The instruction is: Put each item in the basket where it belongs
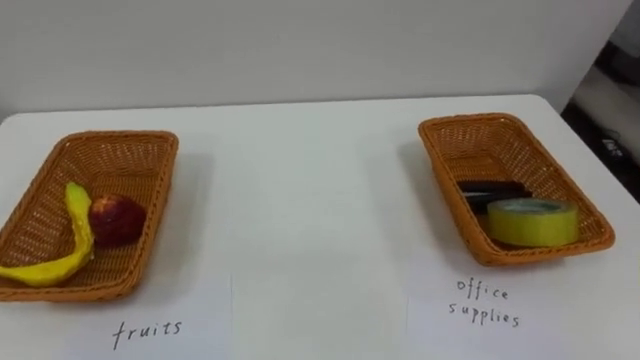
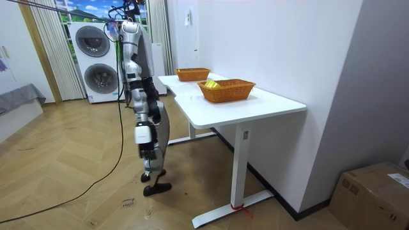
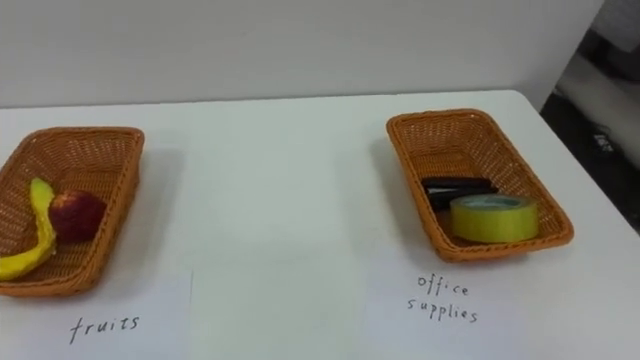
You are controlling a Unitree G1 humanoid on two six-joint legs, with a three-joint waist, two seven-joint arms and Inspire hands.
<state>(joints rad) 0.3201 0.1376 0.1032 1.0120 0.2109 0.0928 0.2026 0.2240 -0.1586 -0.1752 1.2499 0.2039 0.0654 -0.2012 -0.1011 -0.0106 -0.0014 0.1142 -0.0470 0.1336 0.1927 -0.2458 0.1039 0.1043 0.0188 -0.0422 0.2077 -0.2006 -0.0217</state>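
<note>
The banana [image 1: 78,232] and apple [image 1: 117,220] lie touching in the left woven basket [image 1: 150,150]. The glossy yellow tape roll [image 1: 532,222] and a flat black item [image 1: 492,190] (a stapler, perhaps) share the right basket [image 1: 450,128]. The sorting looks finished, so one check of the smooth white table [image 1: 300,200] for strays should be enough. The right hand [image 2: 143,135] hangs by the hip; I cannot tell whether it is apart or together.

- White desk [image 2: 255,102] stands against a plain white wall [image 2: 275,38].
- Wood-plank floor [image 2: 70,172] underfoot.
- Stacked washing machines [image 2: 96,54] at the back, cardboard box [image 2: 374,195] lower right.
</note>
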